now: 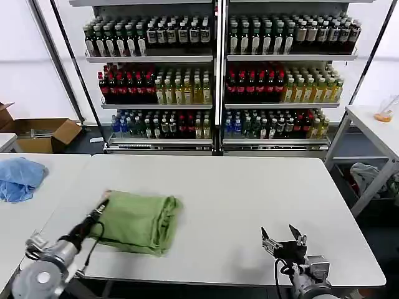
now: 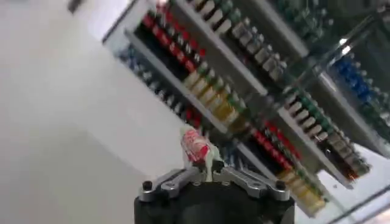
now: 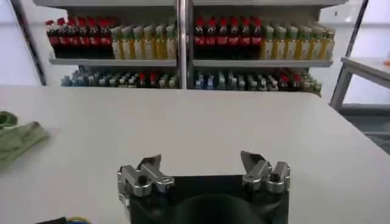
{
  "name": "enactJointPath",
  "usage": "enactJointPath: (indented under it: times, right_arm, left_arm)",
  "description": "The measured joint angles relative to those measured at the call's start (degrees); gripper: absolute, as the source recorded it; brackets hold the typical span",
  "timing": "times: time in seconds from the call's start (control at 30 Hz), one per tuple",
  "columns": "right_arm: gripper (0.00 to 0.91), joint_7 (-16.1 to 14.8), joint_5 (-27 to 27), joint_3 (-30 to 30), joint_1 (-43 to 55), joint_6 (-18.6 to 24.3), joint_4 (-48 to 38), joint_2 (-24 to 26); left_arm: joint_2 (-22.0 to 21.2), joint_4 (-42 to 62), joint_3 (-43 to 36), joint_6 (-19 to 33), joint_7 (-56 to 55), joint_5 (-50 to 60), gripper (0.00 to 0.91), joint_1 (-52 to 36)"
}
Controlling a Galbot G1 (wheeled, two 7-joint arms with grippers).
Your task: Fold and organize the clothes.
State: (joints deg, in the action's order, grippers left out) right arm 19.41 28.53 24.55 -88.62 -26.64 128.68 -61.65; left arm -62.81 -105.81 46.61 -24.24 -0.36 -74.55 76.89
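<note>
Down on the white table (image 1: 237, 205), the light green polo shirt (image 1: 140, 221) lies folded into a thick bundle near the front left edge. From overhead, the left gripper (image 1: 103, 204) meets its left edge; the wrist camera shows those jaws pressed together on a scrap of red-and-white printed wrapper. Well apart, the right gripper (image 1: 282, 237) hovers with jaws spread.
</note>
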Motion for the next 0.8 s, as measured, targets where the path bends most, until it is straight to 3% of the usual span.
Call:
enactJointPath:
  times: [0.2,0.4,0.53,0.8]
  right_arm:
    - [0.907,0.0,0.4,-0.4,0.7,0.1,-0.2,-0.1]
    - [0.907,-0.1,0.1,-0.6,0.4,0.2,-0.6,-0.5]
    - [0.907,-0.2,-0.3,-0.5,0.2,0.3,-0.8,-0.5]
    - [0.907,-0.2,-0.4,0.4,-0.3,0.3,-0.9,-0.8]
  left_arm:
    - [6.4,-3.4,8.1,-1.1,-0.8,0.3,0.040,0.8]
    - [9.7,-8.9,8.6,-1.1,0.2,7.9,0.030,1.9]
    - [10.1,-10.0,2.8,0.0,1.6,19.2,0.030,2.3]
    - [8.9,-5.9,-16.9,3.4,2.4,47.5,0.030,-0.7]
